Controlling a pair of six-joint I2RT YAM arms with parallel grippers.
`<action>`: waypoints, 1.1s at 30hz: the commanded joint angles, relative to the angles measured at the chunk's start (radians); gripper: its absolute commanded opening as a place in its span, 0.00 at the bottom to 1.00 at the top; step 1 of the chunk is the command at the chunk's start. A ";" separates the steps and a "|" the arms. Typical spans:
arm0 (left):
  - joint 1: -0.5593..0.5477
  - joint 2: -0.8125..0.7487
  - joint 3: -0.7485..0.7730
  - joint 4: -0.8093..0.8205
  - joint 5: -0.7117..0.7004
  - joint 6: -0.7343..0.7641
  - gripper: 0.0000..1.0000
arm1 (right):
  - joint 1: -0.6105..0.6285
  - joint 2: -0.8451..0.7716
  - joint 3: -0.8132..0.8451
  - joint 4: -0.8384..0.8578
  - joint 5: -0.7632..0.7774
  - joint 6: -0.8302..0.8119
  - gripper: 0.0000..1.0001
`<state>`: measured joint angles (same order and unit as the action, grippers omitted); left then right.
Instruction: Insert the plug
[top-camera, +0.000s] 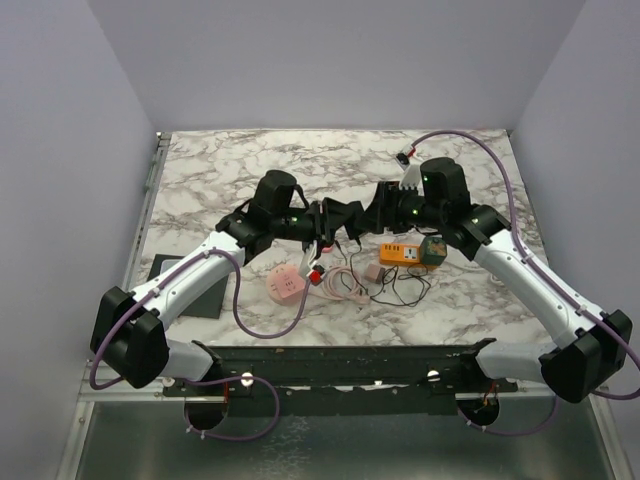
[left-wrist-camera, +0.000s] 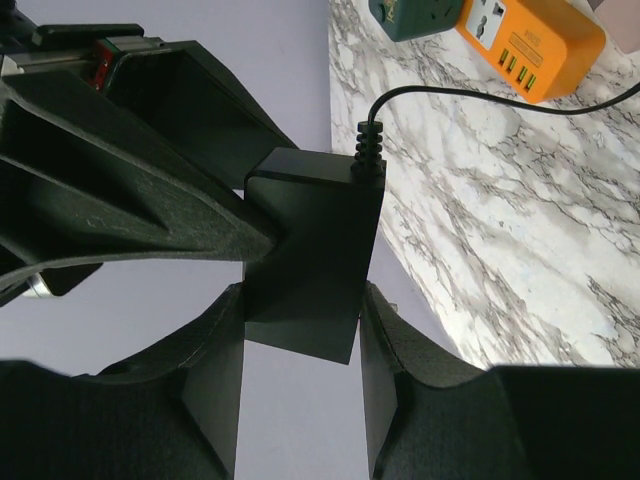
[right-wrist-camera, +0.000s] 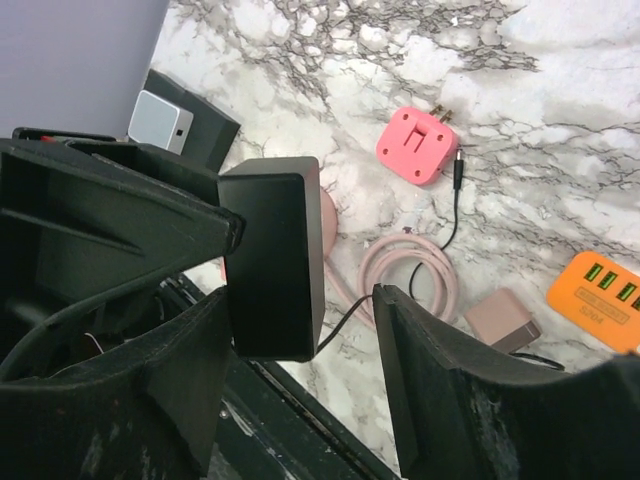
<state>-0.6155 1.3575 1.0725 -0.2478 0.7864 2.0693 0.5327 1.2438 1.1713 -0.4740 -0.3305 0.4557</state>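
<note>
Up above the marble table (top-camera: 220, 180), black plug (left-wrist-camera: 310, 250) pinched tight in left gripper (left-wrist-camera: 302, 345), right gripper (right-wrist-camera: 300, 320) loose around it with a gap, orange power strip (top-camera: 398, 254) lying just right of them

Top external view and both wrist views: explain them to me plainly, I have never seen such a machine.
Two robot arms are bolted to a marble table. The top view looks down from behind; each wrist view looks along one arm's own jaws. On the table lie an orange power strip, a green socket cube, a pink plug and a coiled pink cable. The jaws of the left arm clamp a black adapter in mid-air; those of the right arm stand open around it.
</note>
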 joint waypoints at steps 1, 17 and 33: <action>-0.013 -0.023 0.000 0.019 0.064 0.023 0.00 | 0.013 0.019 0.014 0.051 -0.039 0.016 0.60; -0.025 -0.076 -0.030 0.056 -0.068 -0.285 0.92 | 0.024 -0.004 -0.010 0.016 0.105 -0.008 0.01; -0.026 -0.211 -0.012 -0.376 -0.499 -1.346 0.99 | 0.024 0.042 0.046 -0.115 0.473 -0.106 0.01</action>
<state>-0.6373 1.1568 1.0378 -0.3294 0.3168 0.9794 0.5518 1.2671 1.1728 -0.5758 0.0357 0.3832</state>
